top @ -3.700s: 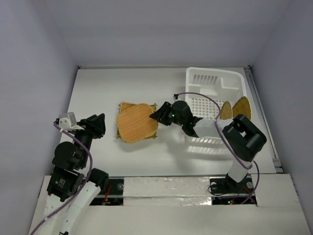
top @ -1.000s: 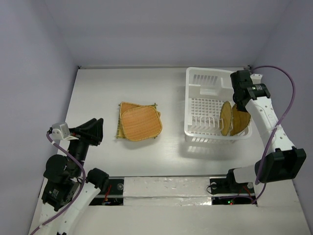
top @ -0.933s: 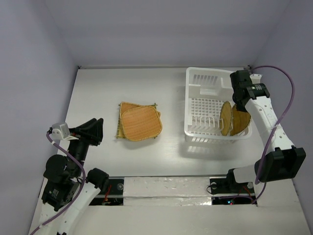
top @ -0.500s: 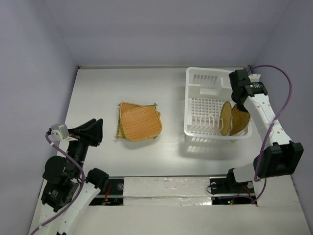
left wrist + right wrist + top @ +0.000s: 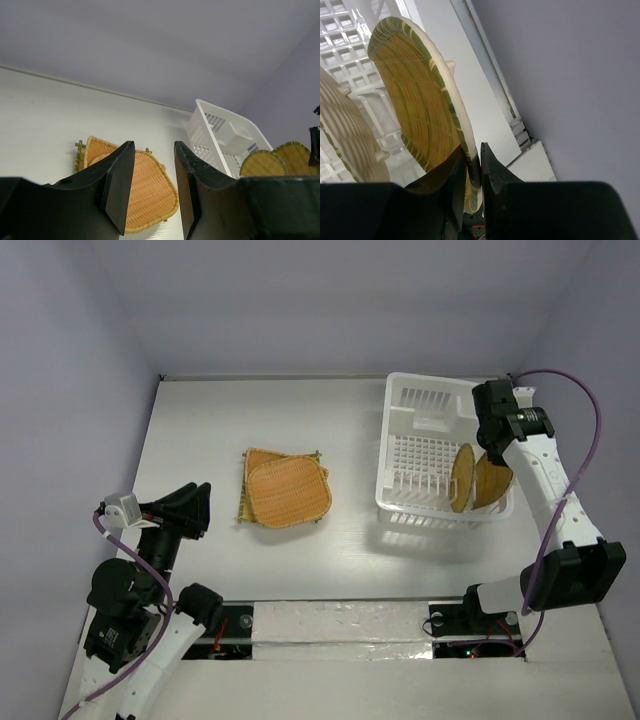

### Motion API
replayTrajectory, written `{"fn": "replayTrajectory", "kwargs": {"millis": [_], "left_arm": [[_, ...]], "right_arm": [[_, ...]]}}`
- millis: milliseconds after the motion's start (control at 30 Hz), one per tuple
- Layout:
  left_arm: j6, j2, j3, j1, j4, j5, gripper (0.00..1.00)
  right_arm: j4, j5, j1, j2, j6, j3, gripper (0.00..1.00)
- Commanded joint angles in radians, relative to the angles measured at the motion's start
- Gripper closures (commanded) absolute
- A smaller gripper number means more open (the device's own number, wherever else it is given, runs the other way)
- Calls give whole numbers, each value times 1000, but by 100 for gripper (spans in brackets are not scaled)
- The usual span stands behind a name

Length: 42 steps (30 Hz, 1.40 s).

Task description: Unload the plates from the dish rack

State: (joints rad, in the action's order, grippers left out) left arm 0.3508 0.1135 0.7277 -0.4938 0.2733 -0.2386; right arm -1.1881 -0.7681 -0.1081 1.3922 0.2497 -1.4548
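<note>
From above we see the white dish rack (image 5: 432,398) on the right of the table (image 5: 200,420); two standing plates (image 5: 462,478) lean on edge in its near end, and two stacked plates (image 5: 288,490) lie flat well to its left; the right gripper (image 5: 490,452) meets the outer plate (image 5: 496,484); the left wrist view shows the left gripper (image 5: 152,185) with fingers apart, holding nothing; the right wrist view shows fingers pinched on the outer plate's green-edged rim.
</note>
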Motion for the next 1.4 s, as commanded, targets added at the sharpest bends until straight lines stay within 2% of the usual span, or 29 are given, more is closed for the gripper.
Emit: {"fn": "replayTrajectory", "kwargs": {"millis": [0,200,433,567,600,667,767,800,833,900,967,1100,1133,1233,1367], "left_arm": [[-6,-11,-2,-6,-43,4,65],[-6,-6,-2,-6,-42,2,65],[-4,3,-4,-6,-40,-4,65],[-4,9,-4,-6,-40,-4,65],[-4,11,-4,-6,-40,-5,65],[-6,17,-5,-6,-40,-8,65],[-4,28,-5,-6,-42,-11,65],[-4,29,-5,-6,-42,-14,65],[-6,32,-5,-6,-40,-19,65],[-3,37,-4,-6,-37,-24,65],[-3,41,-5,-6,-34,-31,65],[0,55,-5,-6,-34,-42,65],[-1,63,-4,-6,-31,-47,65],[1,75,-4,-6,-29,-53,65],[4,81,-4,-6,-26,-62,65]], "right_arm": [[7,-124,-18,-73,-12,-119,100],[-51,-203,-45,-79,-1,-234,100],[-154,-341,-94,-85,52,-482,100],[-162,-350,-145,-113,75,-593,100],[-159,-302,-154,-117,79,-631,100],[-82,-245,-226,-139,69,-636,100],[79,-41,-332,-180,86,-583,100],[122,69,-355,-186,101,-558,100],[218,123,-378,-185,123,-527,100],[307,249,-448,-173,154,-442,100],[459,317,-511,-141,186,-356,100],[755,550,-576,-85,282,-182,100],[868,579,-588,-72,330,-150,100],[1032,654,-634,8,414,-64,100],[1165,697,-676,137,482,-19,100]]}}
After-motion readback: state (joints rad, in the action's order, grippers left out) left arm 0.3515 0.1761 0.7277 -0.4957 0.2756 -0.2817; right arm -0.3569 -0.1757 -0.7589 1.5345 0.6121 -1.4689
